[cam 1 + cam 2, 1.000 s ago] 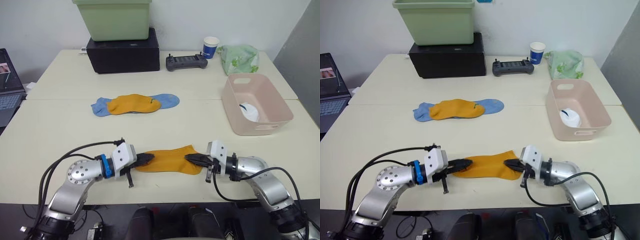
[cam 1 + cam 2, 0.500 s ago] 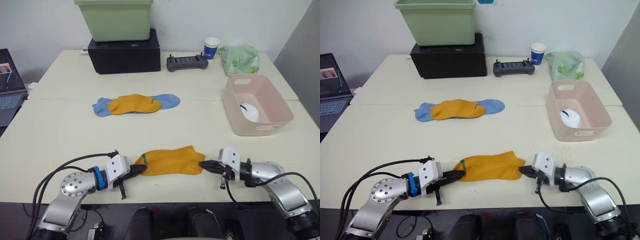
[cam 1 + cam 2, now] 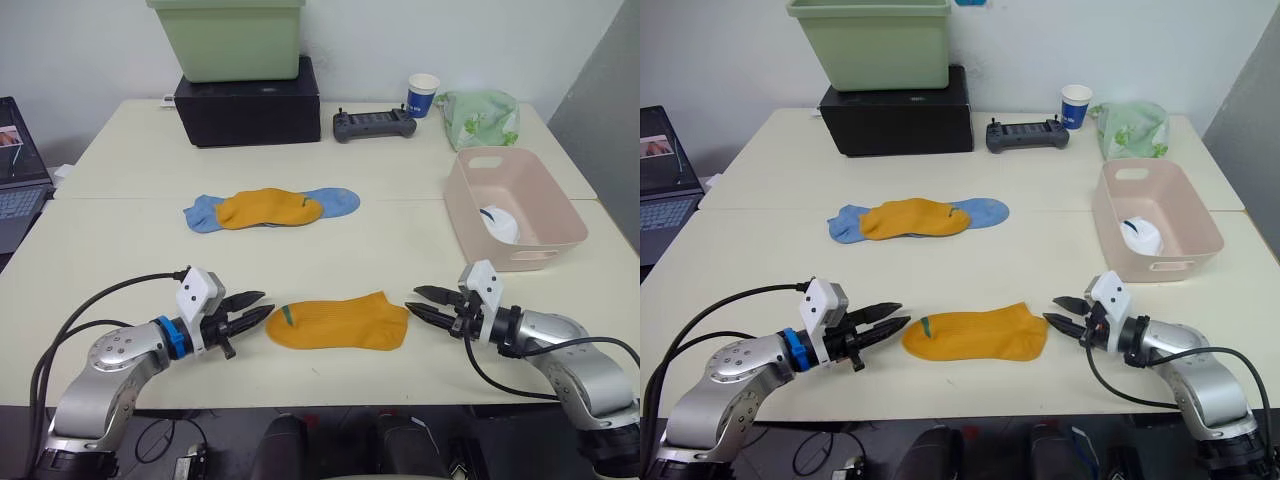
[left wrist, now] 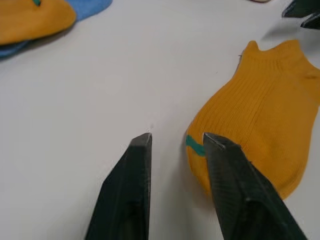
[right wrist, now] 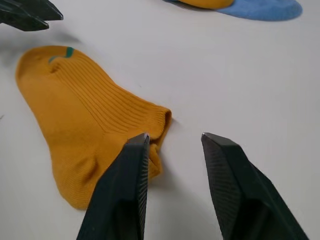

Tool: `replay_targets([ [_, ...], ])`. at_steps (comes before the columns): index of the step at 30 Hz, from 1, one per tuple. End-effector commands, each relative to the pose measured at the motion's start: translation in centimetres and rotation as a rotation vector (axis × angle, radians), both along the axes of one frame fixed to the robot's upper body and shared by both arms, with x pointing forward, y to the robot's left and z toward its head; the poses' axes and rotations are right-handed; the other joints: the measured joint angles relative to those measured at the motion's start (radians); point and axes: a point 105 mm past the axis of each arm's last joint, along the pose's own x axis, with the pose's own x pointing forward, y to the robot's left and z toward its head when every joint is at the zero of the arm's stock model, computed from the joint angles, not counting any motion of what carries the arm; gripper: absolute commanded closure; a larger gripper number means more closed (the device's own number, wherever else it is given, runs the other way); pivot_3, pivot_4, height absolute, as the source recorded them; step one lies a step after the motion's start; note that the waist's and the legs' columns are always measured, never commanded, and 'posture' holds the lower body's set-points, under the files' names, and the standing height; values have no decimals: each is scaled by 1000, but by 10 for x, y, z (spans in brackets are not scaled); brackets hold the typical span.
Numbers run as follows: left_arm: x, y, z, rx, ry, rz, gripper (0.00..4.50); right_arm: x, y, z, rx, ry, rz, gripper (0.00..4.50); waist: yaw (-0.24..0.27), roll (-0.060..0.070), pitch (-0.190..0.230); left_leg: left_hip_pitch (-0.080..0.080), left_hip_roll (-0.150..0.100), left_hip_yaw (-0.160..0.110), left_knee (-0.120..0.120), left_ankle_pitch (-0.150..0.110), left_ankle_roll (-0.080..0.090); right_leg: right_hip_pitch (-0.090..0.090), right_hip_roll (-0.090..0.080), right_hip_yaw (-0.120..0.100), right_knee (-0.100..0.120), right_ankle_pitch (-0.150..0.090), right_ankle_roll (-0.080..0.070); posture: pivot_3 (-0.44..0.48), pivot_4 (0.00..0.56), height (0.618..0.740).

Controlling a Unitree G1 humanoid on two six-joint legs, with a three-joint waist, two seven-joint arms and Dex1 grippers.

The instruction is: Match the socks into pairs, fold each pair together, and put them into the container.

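Note:
A mustard-orange sock (image 3: 338, 323) lies flat near the table's front edge, its toe to the left and its cuff to the right. My left gripper (image 3: 255, 309) is open just left of the toe (image 4: 200, 150), not touching it. At the cuff (image 5: 155, 122) my right gripper (image 3: 424, 303) is open too, a little apart from the sock. Farther back a second orange sock (image 3: 267, 208) lies on top of light blue socks (image 3: 335, 200). The pale pink container (image 3: 510, 207) at the right holds a folded white sock (image 3: 497, 224).
A light green tub (image 3: 227, 38) sits on a black box (image 3: 248, 102) at the back. A black controller (image 3: 373, 124), a paper cup (image 3: 422, 95) and a green bag (image 3: 478, 118) stand at the back right. A laptop (image 3: 18, 160) is at the left edge.
Both grippers have let go of the orange sock's ends, opened and drawn back outward. The sock now lies flat on the table.

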Motion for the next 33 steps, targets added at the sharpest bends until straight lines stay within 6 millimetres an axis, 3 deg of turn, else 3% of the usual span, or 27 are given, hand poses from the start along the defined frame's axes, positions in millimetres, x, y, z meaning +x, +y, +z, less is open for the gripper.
replay_targets([
  [1,1,-11,1,-44,31,-8,2997,-3,5,0,-1,10,27,2912,0,0,0,0,0,0,0,0,0,0,0,0,0,0,0,0,150,740],
  [14,-6,-18,-23,14,115,-32,2997,-13,12,-13,3,142,66,2912,0,0,0,0,0,0,0,0,0,0,0,0,0,0,0,0,150,740],
  [17,-6,-19,-24,24,109,-41,3542,-12,17,-11,28,138,61,2912,0,0,0,0,0,0,0,0,0,0,0,0,0,0,0,0,150,740],
  [20,-6,-20,-23,25,105,-44,4451,-12,18,-8,48,133,61,3500,0,0,0,0,0,0,0,0,0,0,0,0,0,0,0,0,150,740],
  [23,-5,-18,-22,27,98,-42,4500,-14,17,-7,50,138,68,4468,0,0,0,0,0,0,0,0,0,0,0,0,0,0,0,0,150,740],
  [33,7,-13,-13,29,56,-33,4500,-24,22,-7,63,162,68,4468,0,0,0,0,0,0,0,0,0,0,0,0,0,0,0,0,150,740],
])
